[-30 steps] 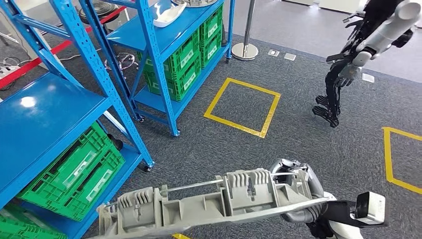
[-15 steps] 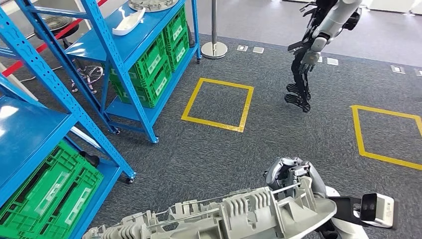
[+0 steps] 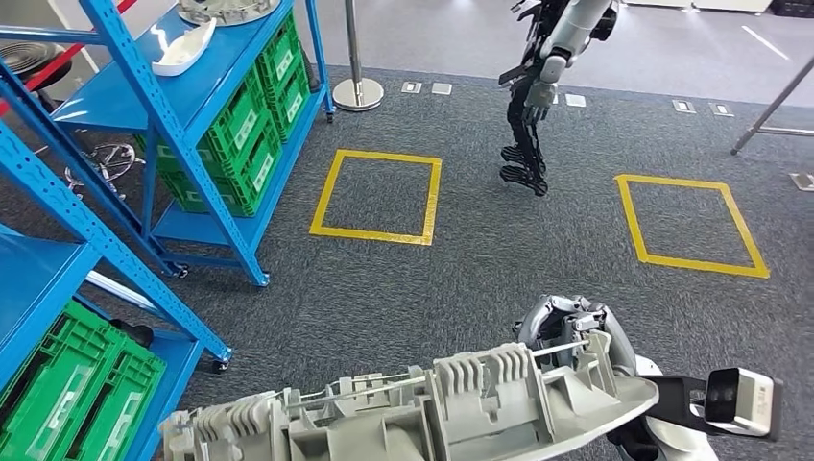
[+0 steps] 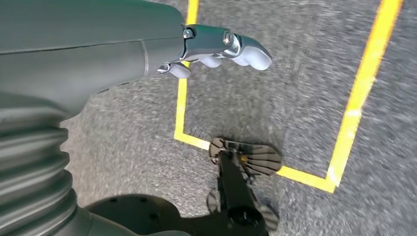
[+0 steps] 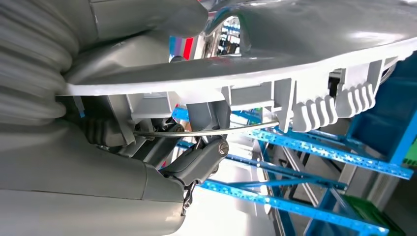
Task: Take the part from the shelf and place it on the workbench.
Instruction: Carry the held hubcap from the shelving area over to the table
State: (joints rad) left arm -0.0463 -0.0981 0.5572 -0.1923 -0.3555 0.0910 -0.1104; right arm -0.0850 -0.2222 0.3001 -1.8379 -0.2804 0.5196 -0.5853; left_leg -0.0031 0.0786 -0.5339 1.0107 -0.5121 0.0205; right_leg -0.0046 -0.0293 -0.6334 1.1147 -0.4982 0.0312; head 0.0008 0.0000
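Grey carpet floor (image 3: 461,269) with yellow tape squares (image 3: 376,196), blue shelving (image 3: 144,115).

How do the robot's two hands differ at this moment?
The right hand grips the long grey part; the left hand holds nothing. The right hand's fingers wrap the part's end; the left hand's fingers hang loosely curled over the carpet. Both have grey ribbed wrist covers.

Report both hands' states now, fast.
Left hand: open, holding nothing, hanging over the carpet.
Right hand: holding the long grey part.
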